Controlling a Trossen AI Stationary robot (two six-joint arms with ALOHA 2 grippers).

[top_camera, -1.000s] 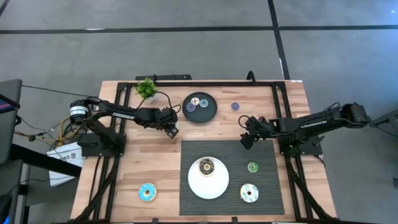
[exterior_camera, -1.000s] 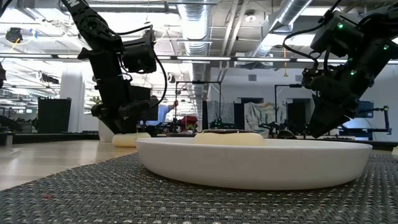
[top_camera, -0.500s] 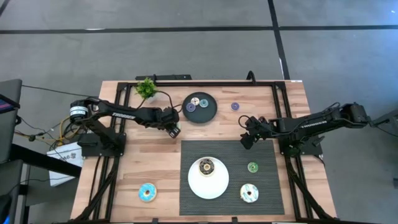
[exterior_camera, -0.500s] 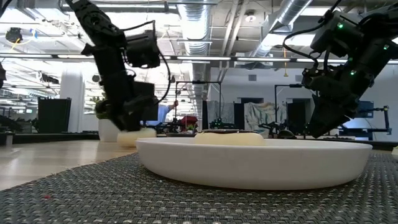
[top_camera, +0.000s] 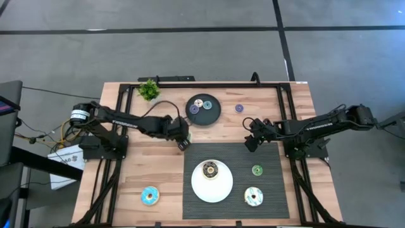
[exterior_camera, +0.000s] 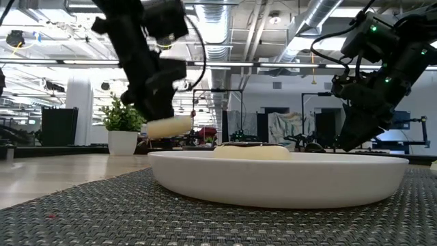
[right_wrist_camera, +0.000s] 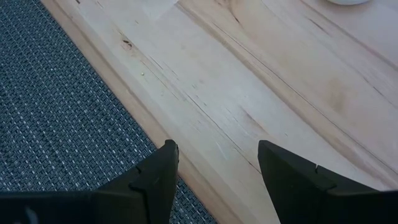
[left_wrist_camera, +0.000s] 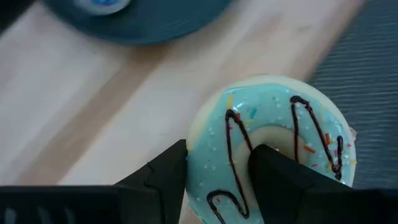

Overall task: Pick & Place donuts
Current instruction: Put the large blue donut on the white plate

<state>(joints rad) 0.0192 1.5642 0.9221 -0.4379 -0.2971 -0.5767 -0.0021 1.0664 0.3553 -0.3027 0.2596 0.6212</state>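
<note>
The pale-blue iced toy donut with dark chocolate squiggles (left_wrist_camera: 267,149) is pinched shut by the left gripper (top_camera: 182,140), one finger through the hole, one outside the ring. It's held above the wood, just beside the dark woven placemat (top_camera: 266,190). Probably best carried level to the white round plate (top_camera: 221,190), where a chocolate-iced donut (top_camera: 210,170) already sits. The right gripper (top_camera: 251,142) is spread open, empty, by the mat's corner.
</note>
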